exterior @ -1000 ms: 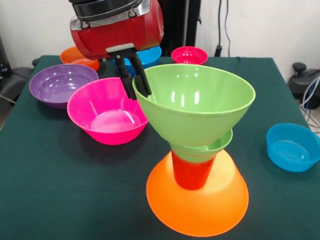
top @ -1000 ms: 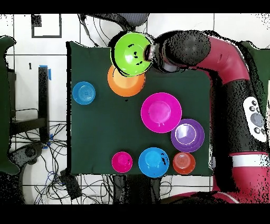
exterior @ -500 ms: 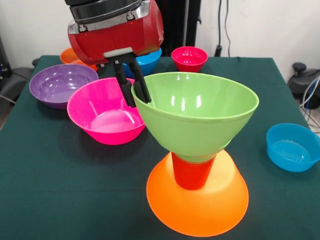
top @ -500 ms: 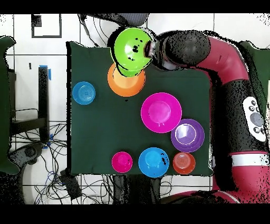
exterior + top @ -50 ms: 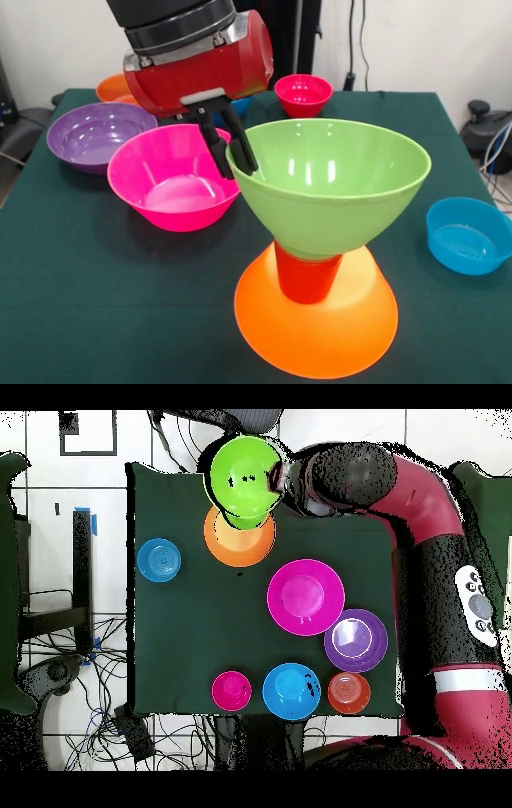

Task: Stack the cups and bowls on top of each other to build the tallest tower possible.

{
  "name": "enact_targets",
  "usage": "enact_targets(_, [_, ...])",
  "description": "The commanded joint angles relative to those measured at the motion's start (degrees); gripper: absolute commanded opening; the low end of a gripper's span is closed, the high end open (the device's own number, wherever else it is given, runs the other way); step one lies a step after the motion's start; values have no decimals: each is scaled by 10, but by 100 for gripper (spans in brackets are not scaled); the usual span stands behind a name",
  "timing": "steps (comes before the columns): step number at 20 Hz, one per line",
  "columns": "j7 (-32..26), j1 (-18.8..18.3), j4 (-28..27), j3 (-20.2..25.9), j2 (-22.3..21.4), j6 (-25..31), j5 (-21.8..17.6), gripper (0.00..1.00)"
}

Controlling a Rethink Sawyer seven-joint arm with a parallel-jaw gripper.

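Front view: at frame centre, the gripper [image 5: 238, 152] pinches the rim of the large green bowl [image 5: 336, 188], seating it in the small green bowl on the red cup [image 5: 308, 276] atop the upturned orange bowl [image 5: 316, 316] to raise the tower.

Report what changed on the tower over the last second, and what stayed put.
The gripper, shut on the rim of the large green bowl, carried it rightward in the front view and lowered it, so the small green bowl seen beneath it earlier is now hidden. The red cup, orange base bowl and the loose bowls stayed put.
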Motion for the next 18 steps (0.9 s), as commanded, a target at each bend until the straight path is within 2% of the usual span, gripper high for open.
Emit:
enact_targets(1, [-14,13,27,12,12,38,15,0])
enact_targets(18, [-22,30,1,-8,18,132,-1,0])
